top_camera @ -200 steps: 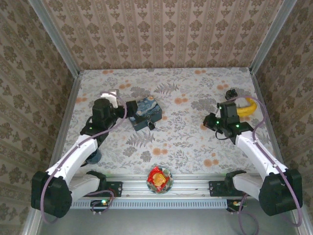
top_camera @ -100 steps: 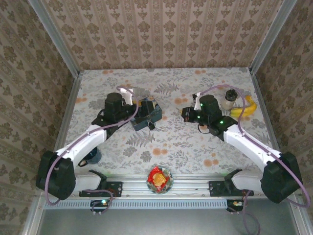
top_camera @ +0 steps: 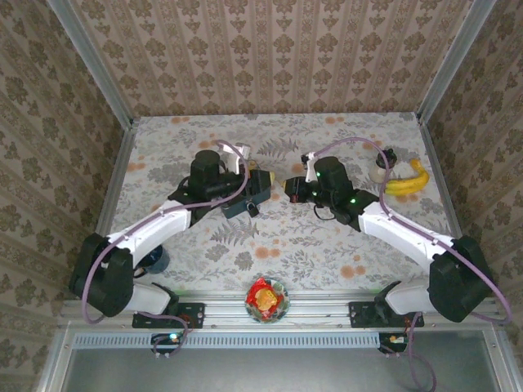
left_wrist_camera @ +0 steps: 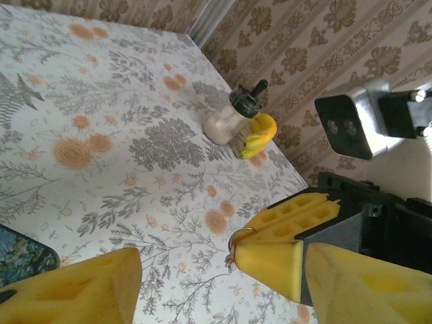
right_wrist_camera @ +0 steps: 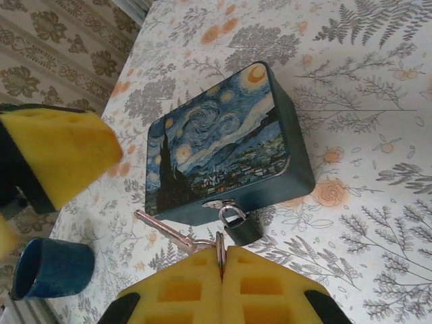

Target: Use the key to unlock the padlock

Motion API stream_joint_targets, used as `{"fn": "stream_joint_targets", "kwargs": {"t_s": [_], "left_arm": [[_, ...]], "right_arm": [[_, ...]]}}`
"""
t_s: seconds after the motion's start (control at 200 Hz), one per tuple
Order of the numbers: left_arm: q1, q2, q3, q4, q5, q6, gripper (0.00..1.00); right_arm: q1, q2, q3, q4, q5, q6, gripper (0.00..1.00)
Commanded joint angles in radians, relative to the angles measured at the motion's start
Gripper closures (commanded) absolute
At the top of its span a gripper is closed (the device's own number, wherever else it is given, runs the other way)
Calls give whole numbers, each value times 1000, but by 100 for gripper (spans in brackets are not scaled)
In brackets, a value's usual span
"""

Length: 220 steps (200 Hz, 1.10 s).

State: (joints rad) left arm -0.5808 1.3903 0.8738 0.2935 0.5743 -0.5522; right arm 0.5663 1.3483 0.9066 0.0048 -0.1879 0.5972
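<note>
Right claw [right_wrist_camera: 221, 260] clenched on the key [right_wrist_camera: 162, 231] — up in the air, away from the padlock [right_wrist_camera: 241, 227]; left claw [left_wrist_camera: 223, 273] released, pads well apart.

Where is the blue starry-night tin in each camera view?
Top external: the tin sits just left of centre.
Left wrist: a corner of it at the bottom-left edge.
Right wrist: centre, painted lid facing up.
Shared landmark: the floral table cover.

Tin [right_wrist_camera: 223, 145] blue, starry swirls; padlock [right_wrist_camera: 241, 226] black-silver; tablecloth [right_wrist_camera: 378, 101] grey-orange floral.
</note>
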Motion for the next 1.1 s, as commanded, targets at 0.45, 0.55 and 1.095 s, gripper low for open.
{"fn": "stream_joint_targets", "kwargs": {"t_s": [0.45, 0.55, 1.095], "left_arm": [[-15, 42, 16, 11, 24, 40, 66], [-16, 44, 16, 11, 23, 43, 72], [-15, 64, 16, 17, 26, 50, 92]], "right_arm": [[41, 35, 64, 39, 8, -13, 100], [41, 35, 62, 38, 10, -13, 100], [43, 35, 58, 49, 10, -10, 100]]}}
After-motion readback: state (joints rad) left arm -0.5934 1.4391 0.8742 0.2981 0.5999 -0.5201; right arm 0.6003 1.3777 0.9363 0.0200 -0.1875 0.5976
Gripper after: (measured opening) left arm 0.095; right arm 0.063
